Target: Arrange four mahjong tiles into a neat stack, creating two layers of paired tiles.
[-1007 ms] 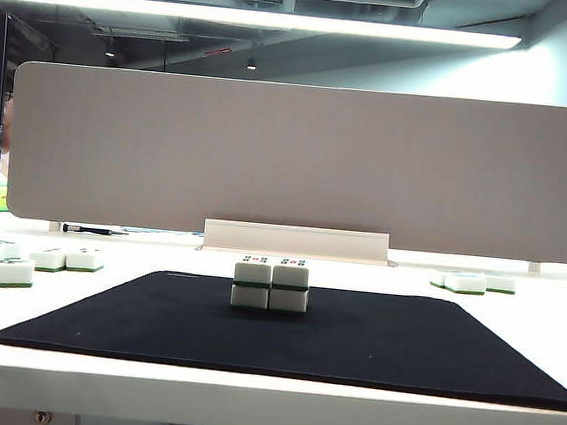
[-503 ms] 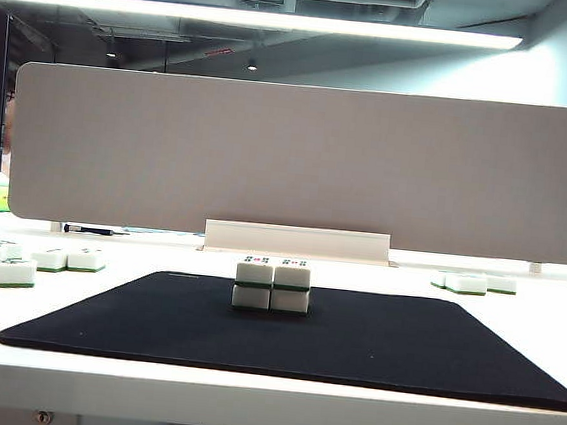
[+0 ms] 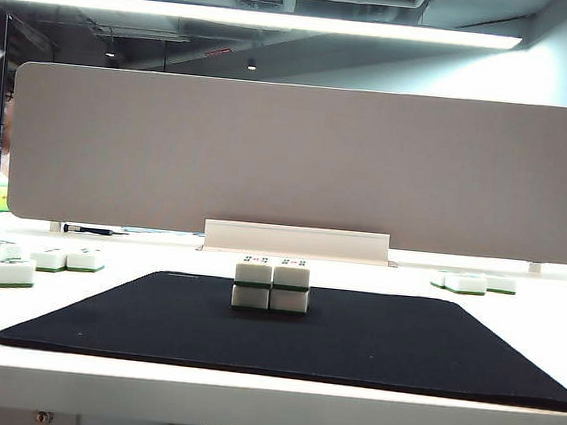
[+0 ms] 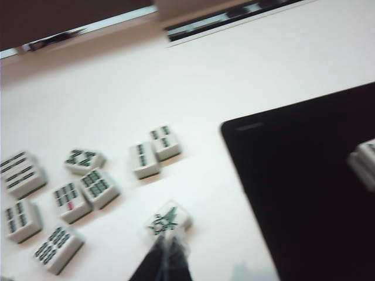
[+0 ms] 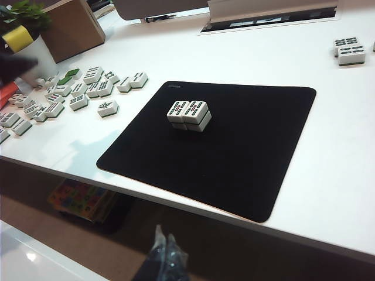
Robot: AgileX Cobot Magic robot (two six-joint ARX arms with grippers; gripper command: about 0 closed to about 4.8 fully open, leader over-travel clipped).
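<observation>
- Two-by-two stack of white, green-banded mahjong tiles (image 3: 271, 286) sits on my black rectangular cloth mat (image 3: 381, 348).
- My left gripper (image 4: 166, 260) is pressed together above loose white spare tiles (image 4: 88, 181).
- My right gripper (image 5: 164, 257), also pressed together, hangs off the table's edge.

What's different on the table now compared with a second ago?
Almost nothing visible. The stack sits as before at the back of the black mat, two tiles wide and two high, and the loose tiles at the sides haven't moved. Only the left pincer's tip enters the table view.
</observation>
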